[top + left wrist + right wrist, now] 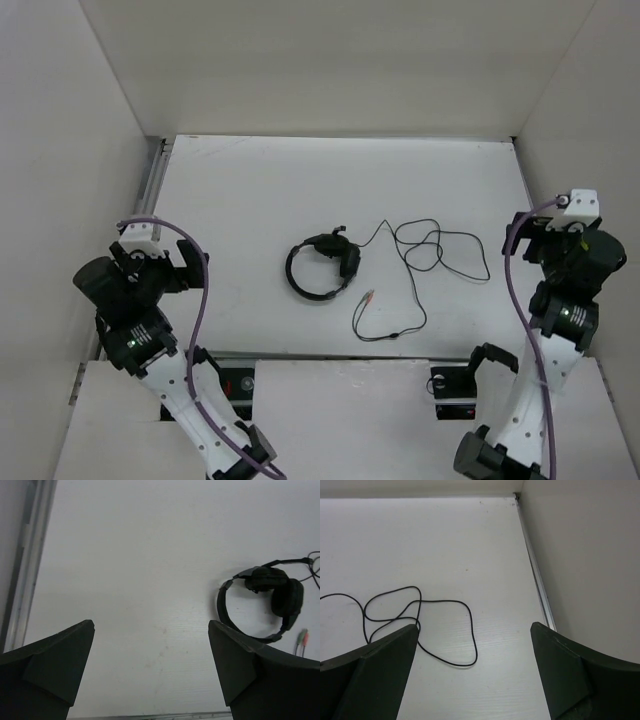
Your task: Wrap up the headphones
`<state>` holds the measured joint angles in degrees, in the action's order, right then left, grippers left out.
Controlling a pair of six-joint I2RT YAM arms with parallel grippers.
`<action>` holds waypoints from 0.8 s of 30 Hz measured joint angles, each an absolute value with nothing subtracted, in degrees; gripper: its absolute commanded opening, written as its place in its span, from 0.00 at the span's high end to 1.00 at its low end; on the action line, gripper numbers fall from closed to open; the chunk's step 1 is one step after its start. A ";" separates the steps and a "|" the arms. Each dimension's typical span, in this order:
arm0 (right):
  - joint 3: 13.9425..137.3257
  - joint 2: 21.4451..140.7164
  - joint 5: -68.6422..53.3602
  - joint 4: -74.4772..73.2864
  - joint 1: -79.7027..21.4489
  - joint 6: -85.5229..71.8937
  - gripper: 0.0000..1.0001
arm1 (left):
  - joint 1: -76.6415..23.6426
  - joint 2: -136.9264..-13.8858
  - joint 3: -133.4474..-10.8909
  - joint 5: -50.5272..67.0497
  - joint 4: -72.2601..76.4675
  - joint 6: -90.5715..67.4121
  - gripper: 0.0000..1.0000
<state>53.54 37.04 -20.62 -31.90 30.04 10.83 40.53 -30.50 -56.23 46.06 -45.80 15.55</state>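
Observation:
The black headphones (349, 263) lie flat at the middle of the white table (250, 190), headband to the left. They also show at the right of the left wrist view (287, 597). Their thin black cable (437, 240) trails right in loose loops, then back to the pink and green plugs (369, 295), also in the left wrist view (302, 639). The cable loops show in the right wrist view (445, 601). My left gripper (190, 265) (150, 665) is open and empty, left of the headphones. My right gripper (518, 240) (472, 670) is open and empty, right of the cable.
White walls enclose the table on the left, back and right. A metal rail (150, 185) runs along the left edge, and another along the right edge (540, 595). Purple arm cables (205, 300) hang by both arms.

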 measured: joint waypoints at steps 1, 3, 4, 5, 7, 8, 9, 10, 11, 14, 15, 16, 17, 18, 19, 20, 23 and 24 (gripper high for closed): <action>52.27 34.81 -20.32 -31.27 29.39 10.48 0.00 | 39.13 -30.70 -56.18 46.04 -46.00 14.85 0.00; 49.60 30.04 -19.92 -29.45 27.66 10.31 0.00 | 36.12 -31.16 -55.68 46.09 -45.69 12.91 0.00; 48.01 27.40 -19.70 -27.81 26.81 10.28 0.00 | 34.46 -31.40 -55.16 46.13 -45.39 11.81 0.00; 46.02 24.47 -19.40 -25.32 26.06 10.28 0.00 | 32.45 -31.62 -54.28 45.98 -44.58 10.57 0.00; 41.80 19.44 -18.87 -20.23 24.69 10.31 0.00 | 28.49 -32.36 -52.18 45.23 -42.59 8.03 0.00; 39.77 17.67 -18.37 -17.61 23.88 10.33 0.00 | 26.52 -32.95 -51.11 44.31 -41.60 6.94 0.00; 38.09 16.84 -17.91 -15.33 22.96 10.35 0.00 | 24.03 -33.78 -49.84 42.92 -40.27 5.91 0.00; 36.77 16.84 -17.39 -13.39 21.87 10.31 0.00 | 21.10 -34.72 -48.36 41.19 -38.50 5.04 0.00; 35.75 17.58 -16.73 -11.60 20.78 10.26 0.00 | 18.20 -35.64 -46.98 39.27 -37.01 4.38 0.00; 33.74 22.15 -15.18 -7.40 17.19 10.24 0.00 | 7.11 -39.27 -42.85 31.88 -32.51 2.76 0.00; 33.39 23.81 -14.90 -6.68 15.97 10.24 0.00 | 3.51 -40.86 -42.06 29.26 -31.48 2.42 0.00; 33.08 25.89 -14.48 -5.72 14.35 10.24 0.00 | 0.38 -42.68 -41.45 26.89 -30.11 2.09 0.00; 32.93 27.81 -14.35 -5.08 12.95 10.24 0.00 | -1.89 -44.49 -41.01 25.32 -28.71 1.80 0.00; 32.91 29.85 -14.37 -4.43 11.68 10.17 0.00 | -3.75 -46.70 -40.62 23.83 -27.40 1.43 0.00; 32.91 31.29 -14.59 -3.88 10.83 10.04 0.00 | -4.84 -48.73 -40.32 22.24 -26.13 1.06 0.00; 32.91 32.95 -14.98 -3.36 10.28 9.85 0.00 | -5.65 -50.57 -40.07 21.02 -24.97 0.69 0.01; 32.80 35.97 -15.64 -2.66 10.02 8.88 0.00 | -7.60 -55.27 -39.81 18.02 -22.26 -0.62 0.03; 32.77 36.45 -15.70 -2.46 10.02 8.73 0.00 | -8.29 -56.84 -39.81 17.17 -21.17 -1.08 0.03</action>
